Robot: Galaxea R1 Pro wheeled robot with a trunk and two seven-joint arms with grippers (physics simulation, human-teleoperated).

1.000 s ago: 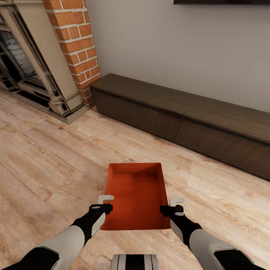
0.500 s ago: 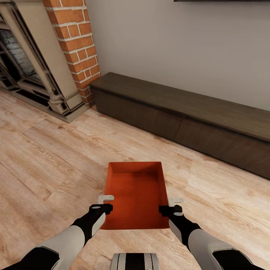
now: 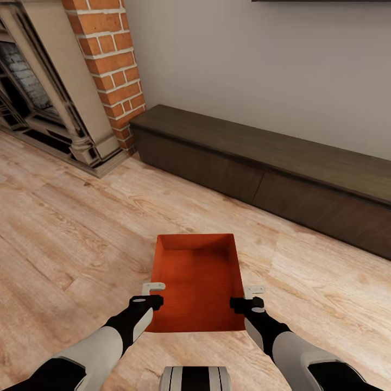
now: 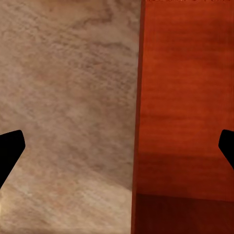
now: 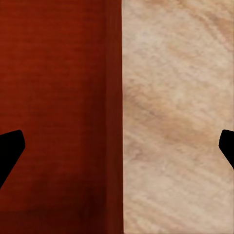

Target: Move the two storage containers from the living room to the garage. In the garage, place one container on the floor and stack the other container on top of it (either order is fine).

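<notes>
Versus 0.5 s ago: no visible change. The bin, both arms and the room sit at the same picture positions. Versus 1.0 s ago: the whole head view has shifted very slightly, so the camera moved; the right jaws sit a touch closer in on the bin's wall.

Light wood plank floor (image 3: 70, 228): one, running under everything, well below both sets of jaws.

Pale grey plain wall (image 3: 260, 65): one, far ahead of the jaws.

Long low dark-wood cabinet (image 3: 260, 163): one, against the wall, well beyond the jaws.

Red-brick fireplace column (image 3: 111, 70): one, with a beige stone fireplace surround (image 3: 54, 103) beside it, far ahead of the left jaws.

Orange-red rectangular open-topped storage bin with thin plain walls (image 3: 196, 282): one counted, empty. It lies between the two sets of jaws in the living room, above the plank floor; whether it rests on the planks or is lifted I cannot tell.

Left gripper (image 3: 153, 294): one, at the bin's left wall near the near corner. In the left wrist view (image 4: 117, 146) the jaws are spread wide, the thin wall edge running between them, one finger (image 4: 9, 148) over planks, the other over the bin's inside. No contact seen.

Right gripper (image 3: 247, 297): one, at the bin's right wall, mirror pose. In the right wrist view (image 5: 117, 146) the jaws are spread wide astride the wall, one finger (image 5: 9, 148) over the bin's inside, the other over planks.
</notes>
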